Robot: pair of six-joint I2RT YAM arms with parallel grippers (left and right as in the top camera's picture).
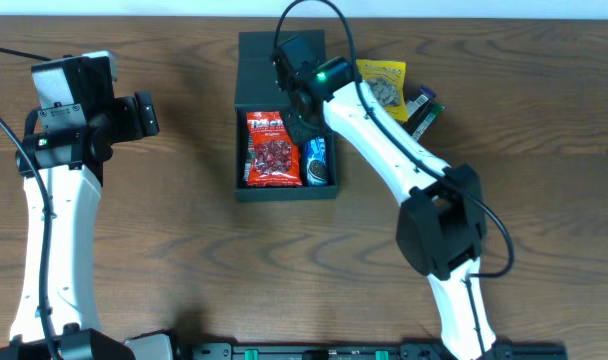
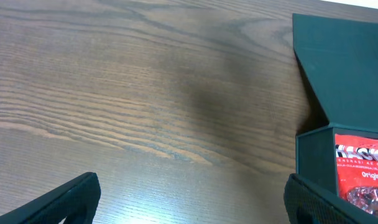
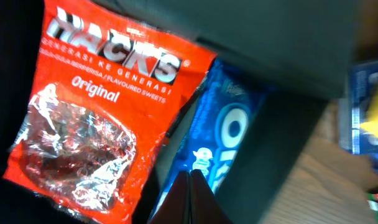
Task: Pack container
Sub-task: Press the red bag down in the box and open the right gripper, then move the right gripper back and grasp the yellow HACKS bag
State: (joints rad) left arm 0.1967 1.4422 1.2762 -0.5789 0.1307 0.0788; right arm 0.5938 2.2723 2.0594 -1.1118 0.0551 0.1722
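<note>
Packets are seen inside the container [image 1: 284, 193], which is set on the wooden table [image 1: 184, 260] toward the far middle, its flap lid laid open and back on the far side. At least three items are held in it: a red Hacks packet [image 1: 273, 150] along the left, a blue Oreo packet [image 1: 316, 160] squeezed against the right wall, and another mostly hidden under the red packet's left edge. In the right wrist view the red packet [image 3: 108, 112] is shown face up (its "Original" lettering can be read), with the Oreo packet [image 3: 229, 137] touching its edge and the dark wall of the container [image 3: 282, 124] just beside that.

The right arm is stretched from the near right across the box. The right gripper [image 3: 190, 190] is poised above the line where the two packets meet. Its fingertips are pressed together with only a thin seam between them, and nothing is gripped.

The left gripper [image 2: 192, 186] is held well to the left of the box, above bare table. Its fingers [image 2: 64, 199] are spread wide with nothing between them. At the right edge of that view the open lid and left wall of the container [image 2: 313, 155] are caught, with a corner of the red packet [image 2: 363, 177].

Outside the box, a yellow packet [image 1: 384, 85] is seen just to its right, partly covered by the right arm, and a dark packet [image 1: 424, 112] lies beside it, farther right.
</note>
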